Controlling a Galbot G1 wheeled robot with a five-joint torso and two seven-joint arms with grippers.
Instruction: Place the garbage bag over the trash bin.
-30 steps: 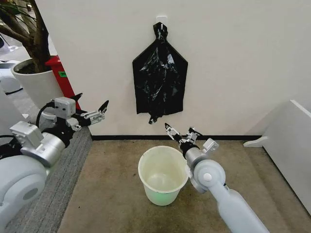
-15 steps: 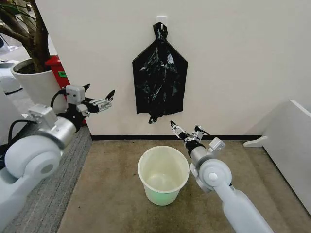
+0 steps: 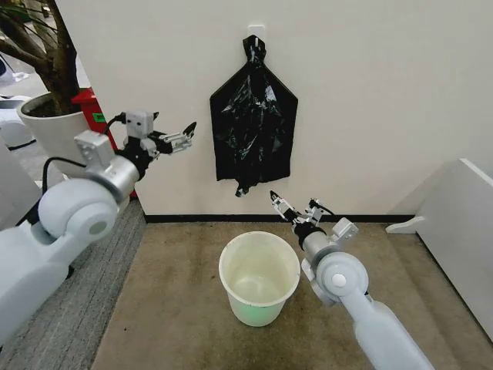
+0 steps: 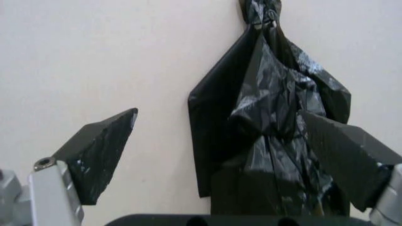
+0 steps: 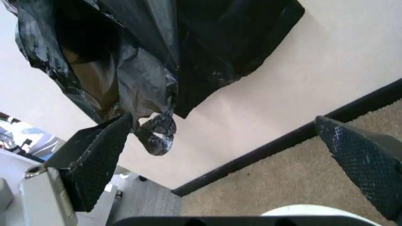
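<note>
We see two arms in smooth pale grey-white shells with round silver joint housings, a black cable looping over the left forearm, and a left gripper (image 3: 182, 130) and right gripper (image 3: 297, 209) of bare metal — each ending in dark, cross-hatched wedge fingertips (image 5: 99, 155) — fixed by small screws.

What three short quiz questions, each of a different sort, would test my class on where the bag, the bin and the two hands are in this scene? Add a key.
1. True or false: the garbage bag already lines the trash bin.
2. Multiple choice: the left hand is (a) inside the bin, (b) raised, open, beside the bag on the wall, (c) shut on the bag.
3. Fill in: the right hand hovers open just below the bag's ____ edge, above the carpet behind the bin.

Key
1. False: it hangs on the wall and the bin stands bare inside.
2. b
3. bottom
</note>
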